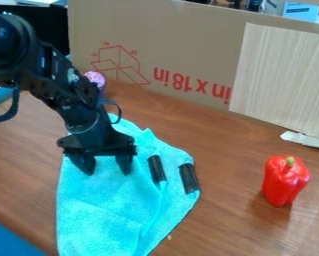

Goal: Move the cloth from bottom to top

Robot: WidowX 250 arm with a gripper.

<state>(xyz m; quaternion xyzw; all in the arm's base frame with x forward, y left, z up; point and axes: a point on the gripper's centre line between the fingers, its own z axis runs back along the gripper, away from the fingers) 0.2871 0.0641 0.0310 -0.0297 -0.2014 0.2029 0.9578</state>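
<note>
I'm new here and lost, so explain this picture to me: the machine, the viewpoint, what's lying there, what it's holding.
The black machine is a robot arm, coming in from the upper left. Its gripper, the part that grasps, hangs over the turquoise cloth with its jaws apart; I see nothing pinched between them. There is one picture, from a fixed camera looking down at a slant.

The cloth lies on a brown wooden surface, with a red pepper to the picture's right. Behind stands cardboard with a wood-grain panel against it. Two dark pieces show against the cloth; I cannot tell what they are.
</note>
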